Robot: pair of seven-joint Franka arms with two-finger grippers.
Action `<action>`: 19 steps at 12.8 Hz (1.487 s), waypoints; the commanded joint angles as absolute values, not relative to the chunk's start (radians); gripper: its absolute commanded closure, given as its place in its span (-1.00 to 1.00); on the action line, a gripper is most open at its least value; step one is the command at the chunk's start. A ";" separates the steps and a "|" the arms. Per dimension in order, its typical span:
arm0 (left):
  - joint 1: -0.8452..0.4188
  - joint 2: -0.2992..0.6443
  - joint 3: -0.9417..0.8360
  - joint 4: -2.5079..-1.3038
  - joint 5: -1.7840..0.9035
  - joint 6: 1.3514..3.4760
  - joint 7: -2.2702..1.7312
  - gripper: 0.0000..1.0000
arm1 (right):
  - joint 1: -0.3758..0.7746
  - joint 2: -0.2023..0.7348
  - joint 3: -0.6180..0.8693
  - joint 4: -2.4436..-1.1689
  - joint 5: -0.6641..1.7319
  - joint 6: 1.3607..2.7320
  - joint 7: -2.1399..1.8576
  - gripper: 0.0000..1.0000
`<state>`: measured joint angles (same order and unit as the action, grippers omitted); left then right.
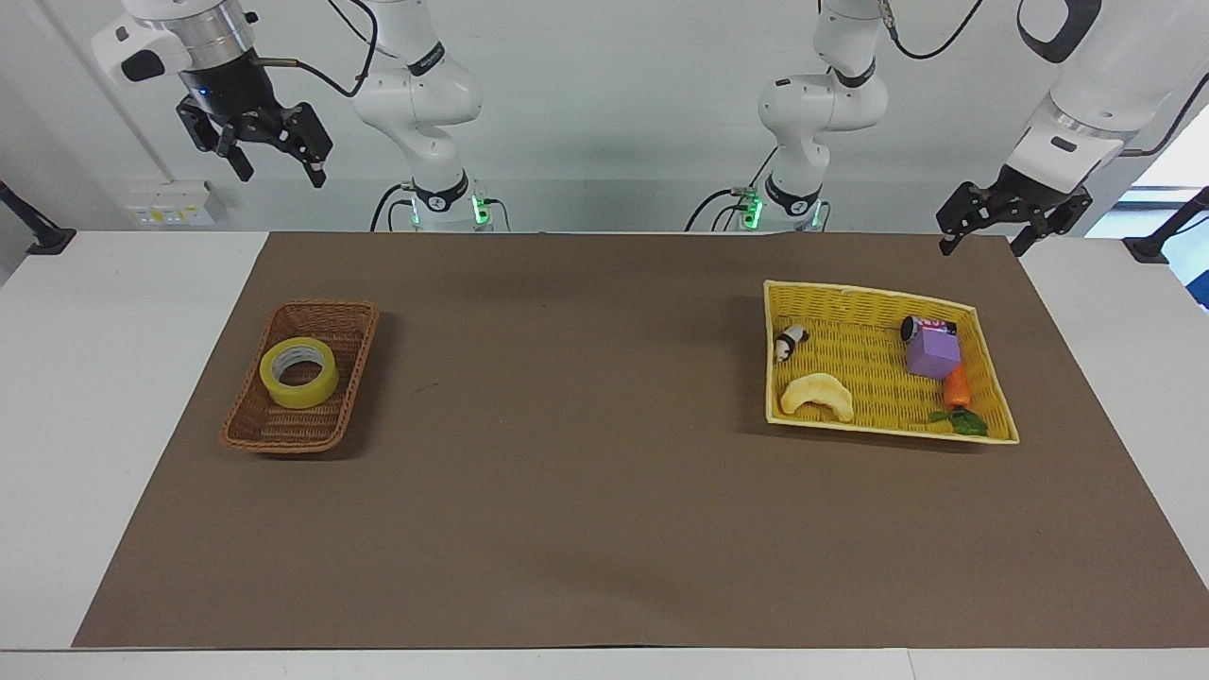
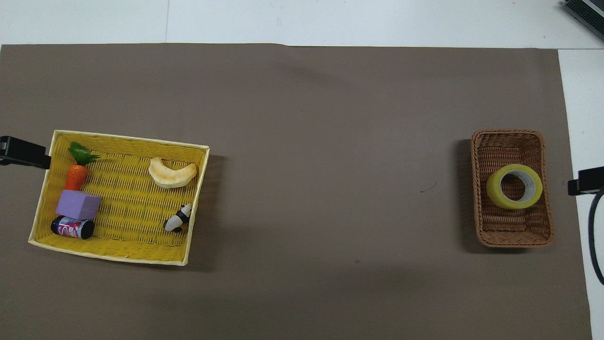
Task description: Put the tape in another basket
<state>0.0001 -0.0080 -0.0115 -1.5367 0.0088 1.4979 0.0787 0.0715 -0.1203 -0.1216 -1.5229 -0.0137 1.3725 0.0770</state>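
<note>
The tape (image 1: 298,372) (image 2: 514,186), a thick yellow ring with a pale core, lies flat in the small brown wicker basket (image 1: 274,436) (image 2: 512,233) toward the right arm's end of the table. My right gripper (image 1: 280,170) hangs open and empty, high up and well clear of the basket; only its tip (image 2: 585,180) shows in the overhead view, beside the basket. My left gripper (image 1: 982,241) (image 2: 23,152) waits open and empty, in the air by a corner of the flat yellow basket (image 1: 850,289) (image 2: 127,138).
The yellow basket holds a pale crescent piece (image 1: 818,395), a small panda figure (image 1: 790,341), a purple block (image 1: 932,352), a dark can (image 1: 914,327) and a toy carrot (image 1: 957,389). A brown mat (image 1: 586,453) covers the table between the two baskets.
</note>
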 commanded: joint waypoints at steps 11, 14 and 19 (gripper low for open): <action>0.008 -0.018 -0.012 -1.537 -0.003 1.483 0.095 -1.00 | 0.071 -0.144 -0.115 -1.554 -0.031 1.411 0.020 -1.00; 0.008 -0.018 -0.012 -1.537 -0.003 1.483 0.095 -1.00 | 0.071 -0.141 -0.115 -1.551 -0.032 1.413 0.015 -1.00; 0.008 -0.018 -0.012 -1.537 -0.003 1.483 0.095 -1.00 | 0.071 -0.144 -0.115 -1.555 -0.034 1.413 0.014 -1.00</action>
